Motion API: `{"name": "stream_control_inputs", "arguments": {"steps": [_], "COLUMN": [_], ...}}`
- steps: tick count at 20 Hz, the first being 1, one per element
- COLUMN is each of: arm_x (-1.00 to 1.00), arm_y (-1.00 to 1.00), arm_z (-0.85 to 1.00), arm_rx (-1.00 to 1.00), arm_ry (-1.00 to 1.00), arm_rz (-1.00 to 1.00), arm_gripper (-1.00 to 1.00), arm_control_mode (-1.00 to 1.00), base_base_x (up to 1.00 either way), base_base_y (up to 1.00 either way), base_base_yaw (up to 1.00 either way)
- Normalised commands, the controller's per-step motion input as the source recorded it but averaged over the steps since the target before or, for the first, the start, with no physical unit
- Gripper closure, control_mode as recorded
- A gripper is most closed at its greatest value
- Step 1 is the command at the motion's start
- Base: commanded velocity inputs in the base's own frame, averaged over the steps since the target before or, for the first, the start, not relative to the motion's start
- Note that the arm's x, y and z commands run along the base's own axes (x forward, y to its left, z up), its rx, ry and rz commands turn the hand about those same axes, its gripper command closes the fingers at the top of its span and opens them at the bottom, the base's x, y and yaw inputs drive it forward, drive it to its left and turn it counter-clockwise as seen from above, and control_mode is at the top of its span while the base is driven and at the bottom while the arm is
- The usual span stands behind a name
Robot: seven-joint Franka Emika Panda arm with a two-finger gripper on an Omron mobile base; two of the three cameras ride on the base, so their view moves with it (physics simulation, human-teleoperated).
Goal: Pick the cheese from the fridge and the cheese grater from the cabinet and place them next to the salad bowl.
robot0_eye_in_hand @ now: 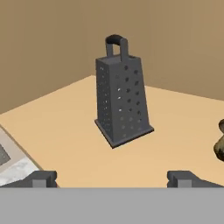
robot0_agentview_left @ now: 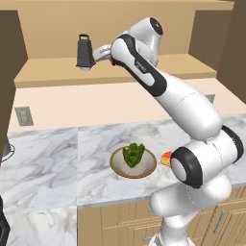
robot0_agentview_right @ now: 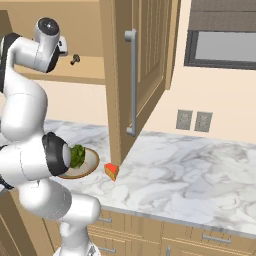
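**Dark grey grater on shelf, gripper lined up**

- Dark grey metal box grater (robot0_eye_in_hand: 121, 103), tapered, with a loop handle: stands upright on the light tan wooden cabinet (robot0_agentview_left: 115, 69) shelf, free of the robot. A small dark round object (robot0_agentview_right: 75, 59) lies near it.
- Two-finger gripper (robot0_eye_in_hand: 113, 178): fingertips spread wide and empty, level with the grater and facing it, probably to close on its sides.
- Small yellow-orange cheese wedge with a red side (robot0_agentview_right: 112, 171): rests on the white marble counter (robot0_agentview_right: 190, 175), just beside the bowl; that half of the task looks done.
- Shallow round tan salad bowl (robot0_agentview_left: 133, 162) holding green lettuce: sits on the counter below the shelf, marking where the grater must go.
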Motion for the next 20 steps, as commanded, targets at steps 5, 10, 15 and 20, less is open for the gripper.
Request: {"name": "stream_control_inputs", "arguments": {"steps": [5, 10, 15, 20], "arm_x": [0.3, 0.21, 0.24, 0.23], "arm_y": [0.12, 0.26, 0.08, 0.12], "arm_z": [0.0, 0.0, 0.0, 0.0], "arm_rx": [0.01, 0.01, 0.0, 0.0], "arm_ry": [0.0, 0.0, 0.0, 0.0], "arm_rz": [0.0, 0.0, 0.0, 0.01], "arm_gripper": [-1.0, -1.0, -1.0, -1.0], "arm_control_mode": [-1.0, -1.0, -1.0, -1.0], "base_base_x": [0.0, 0.0, 0.0, 0.0], "base_base_y": [0.0, 0.0, 0.0, 0.0], "base_base_yaw": [0.0, 0.0, 0.0, 0.0]}}
